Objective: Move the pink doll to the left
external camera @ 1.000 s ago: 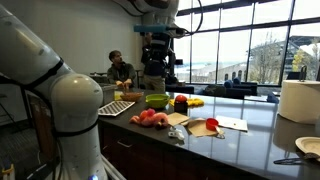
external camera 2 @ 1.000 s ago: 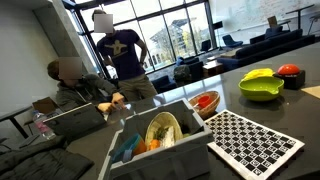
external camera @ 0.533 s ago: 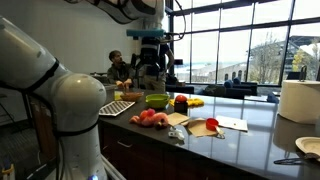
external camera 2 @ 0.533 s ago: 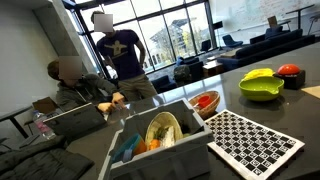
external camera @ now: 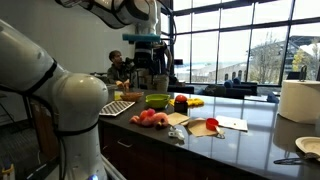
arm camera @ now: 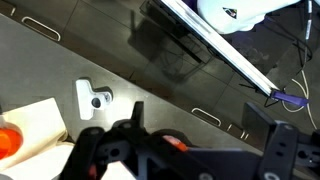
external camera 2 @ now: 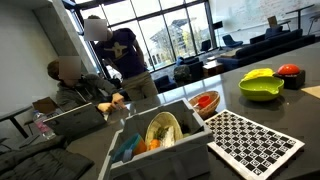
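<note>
Arm swung sideways since earlier frame; claw looks wide open, empty, high over counter; pink doll well below it.

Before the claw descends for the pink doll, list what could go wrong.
1. The pink doll lies close to the green bowl and red cup; an off-target descent could knock them.
2. It lies near the front edge of the counter; a sloppy push might tip it off.
3. The claw hangs high above, so alignment looks uncertain.
</note>
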Controlling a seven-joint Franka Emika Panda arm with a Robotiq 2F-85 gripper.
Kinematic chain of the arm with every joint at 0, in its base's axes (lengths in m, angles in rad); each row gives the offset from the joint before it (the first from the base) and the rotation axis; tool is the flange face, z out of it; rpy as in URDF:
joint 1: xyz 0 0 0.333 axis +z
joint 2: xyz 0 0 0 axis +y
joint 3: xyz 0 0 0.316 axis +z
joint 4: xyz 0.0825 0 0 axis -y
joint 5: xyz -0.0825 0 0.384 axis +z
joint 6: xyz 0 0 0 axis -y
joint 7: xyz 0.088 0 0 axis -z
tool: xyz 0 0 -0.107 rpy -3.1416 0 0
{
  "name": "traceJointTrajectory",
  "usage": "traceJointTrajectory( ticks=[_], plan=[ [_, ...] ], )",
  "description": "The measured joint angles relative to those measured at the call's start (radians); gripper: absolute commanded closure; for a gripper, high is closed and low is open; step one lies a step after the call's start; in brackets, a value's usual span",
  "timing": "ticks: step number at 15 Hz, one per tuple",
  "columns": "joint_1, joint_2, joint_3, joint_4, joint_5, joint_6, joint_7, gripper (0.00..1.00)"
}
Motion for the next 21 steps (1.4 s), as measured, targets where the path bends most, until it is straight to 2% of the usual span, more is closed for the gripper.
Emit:
traceJointTrajectory(
  ticks=[8, 13, 21],
  plan=[
    [0.013, 0.0, 0.001, 0.0, -0.011, 0.025, -0.029, 0.0],
    [0.083, 0.001, 0.042, -0.004, -0.082, 0.149, -0.119, 0.0],
    [0.202, 0.001, 0.099, -0.087, -0.093, 0.406, -0.3, 0.0]
  ],
)
